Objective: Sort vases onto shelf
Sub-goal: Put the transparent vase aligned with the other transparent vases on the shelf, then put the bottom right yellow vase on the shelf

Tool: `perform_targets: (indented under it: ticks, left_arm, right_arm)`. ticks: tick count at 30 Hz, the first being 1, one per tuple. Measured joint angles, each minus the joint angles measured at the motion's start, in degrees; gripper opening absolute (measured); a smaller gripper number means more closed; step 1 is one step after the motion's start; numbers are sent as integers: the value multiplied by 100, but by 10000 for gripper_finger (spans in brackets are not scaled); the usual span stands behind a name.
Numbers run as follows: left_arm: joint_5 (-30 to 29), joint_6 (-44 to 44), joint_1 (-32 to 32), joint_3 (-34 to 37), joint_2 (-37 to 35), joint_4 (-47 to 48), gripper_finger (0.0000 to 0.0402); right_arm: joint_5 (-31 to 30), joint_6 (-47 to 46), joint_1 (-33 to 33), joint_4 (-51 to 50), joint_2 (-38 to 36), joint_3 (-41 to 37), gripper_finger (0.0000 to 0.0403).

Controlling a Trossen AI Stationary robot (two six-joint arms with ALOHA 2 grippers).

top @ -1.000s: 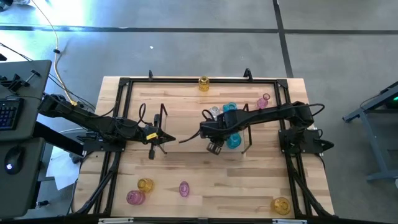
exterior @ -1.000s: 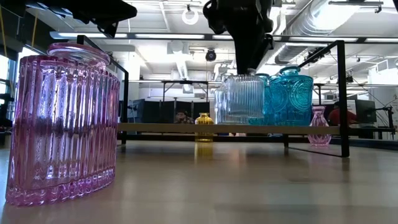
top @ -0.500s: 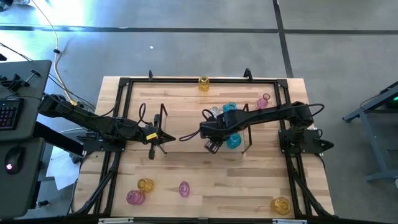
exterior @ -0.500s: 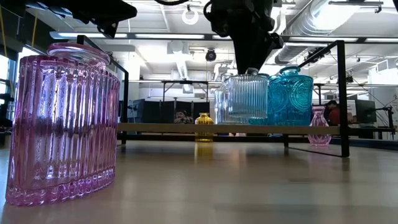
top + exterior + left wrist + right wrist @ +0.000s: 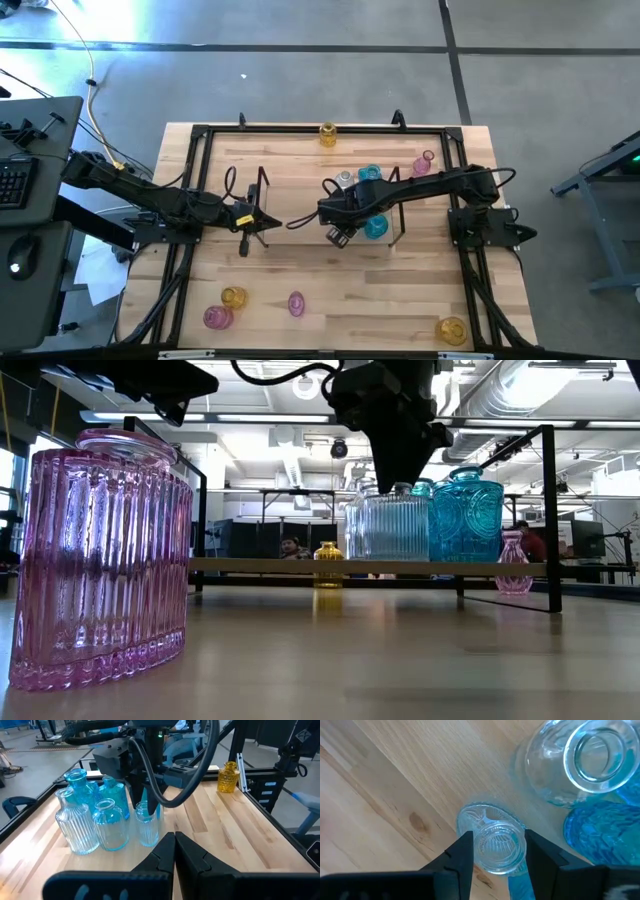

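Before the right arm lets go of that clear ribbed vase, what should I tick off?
1. Right gripper has its fingers on both sides of the clear ribbed vase: ok.
2. Vase upright in the grip, neck up: ok.
3. Vase base resting on the shelf: cannot tell; the low view shows it close to the board.
4. Gap to the neighbouring clear vase and blue vase: ok, though narrow.
5. Left gripper shut and waiting off to the side of the vases: ok.
6. Vases left on the table, such as the large pink one: not ok, still unsorted.
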State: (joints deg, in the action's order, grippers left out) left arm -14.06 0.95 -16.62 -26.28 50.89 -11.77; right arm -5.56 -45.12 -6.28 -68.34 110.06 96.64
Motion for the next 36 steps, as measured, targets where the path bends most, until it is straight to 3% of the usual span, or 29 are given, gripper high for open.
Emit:
perform_targets:
  ticks: [11, 16, 27, 36]
  left_arm:
    - [-1, 34, 0, -1, 0, -51, 1]
    - [-129, -164, 0, 0, -31, -150, 1]
    - [-313, -434, 22, 95, -579, -215, 1]
    - [-447, -433, 22, 1036, -1503, -605, 1]
  right_arm:
    - [-22, 242, -11, 2, 9, 0, 213]
    - [-73, 563, -11, -2, -97, 0, 218]
    - [-1002, 1246, -517, -368, -988, 2, 138]
    - [-2738, 1818, -1484, -714, -1866, 2, 13]
